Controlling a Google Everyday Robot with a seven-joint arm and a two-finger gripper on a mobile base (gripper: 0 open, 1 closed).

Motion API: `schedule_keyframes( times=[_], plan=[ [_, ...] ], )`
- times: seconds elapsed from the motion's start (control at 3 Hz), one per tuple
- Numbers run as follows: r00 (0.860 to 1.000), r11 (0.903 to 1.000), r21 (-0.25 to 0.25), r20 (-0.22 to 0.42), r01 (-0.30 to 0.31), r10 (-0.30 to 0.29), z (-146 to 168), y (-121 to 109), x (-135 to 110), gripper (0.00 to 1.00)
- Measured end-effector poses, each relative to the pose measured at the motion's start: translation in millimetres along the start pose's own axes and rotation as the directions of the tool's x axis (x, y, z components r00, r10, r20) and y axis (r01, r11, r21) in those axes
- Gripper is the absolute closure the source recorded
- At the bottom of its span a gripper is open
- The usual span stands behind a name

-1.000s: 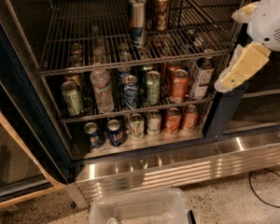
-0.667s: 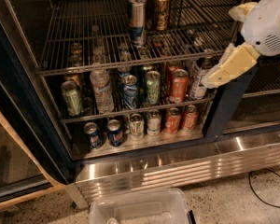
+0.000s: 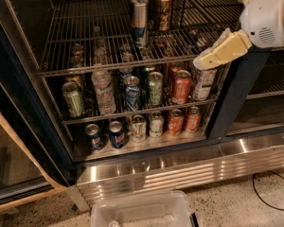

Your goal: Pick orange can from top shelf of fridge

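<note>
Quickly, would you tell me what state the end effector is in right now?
End effector: open; it is at the front right of the top shelf, apart from the orange can.

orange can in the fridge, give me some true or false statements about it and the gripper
The orange can stands upright on the top shelf. True.
The gripper holds the orange can. False: it is by the shelf's front right edge, apart from the can.
A silver-and-blue can stands left of the orange can. True.
The clear bin sits inside the fridge. False: it is on the floor before it.
</note>
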State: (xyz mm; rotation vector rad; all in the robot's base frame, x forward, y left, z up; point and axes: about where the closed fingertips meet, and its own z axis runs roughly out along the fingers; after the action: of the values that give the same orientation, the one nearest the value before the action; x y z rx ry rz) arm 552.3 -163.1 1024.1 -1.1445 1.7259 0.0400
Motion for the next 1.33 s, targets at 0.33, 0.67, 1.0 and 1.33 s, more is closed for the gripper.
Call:
schedule_keyframes(
  times=[0.33,0.67,1.0,1.33],
  plan=[
    [1.000,1.0000,0.000,0.000,0.000,0.000,0,0,0,0.00],
    [0.999,0.9999,0.009,0.044,0.007,-0.007,13,0,-4,0.00],
    [0.991,0.9981,0.058,0.136,-0.020,0.012,31,-7,-6,0.00],
    [0.973,0.9914,0.124,0.229,-0.040,0.011,47,-20,-15,0.00]
  ],
)
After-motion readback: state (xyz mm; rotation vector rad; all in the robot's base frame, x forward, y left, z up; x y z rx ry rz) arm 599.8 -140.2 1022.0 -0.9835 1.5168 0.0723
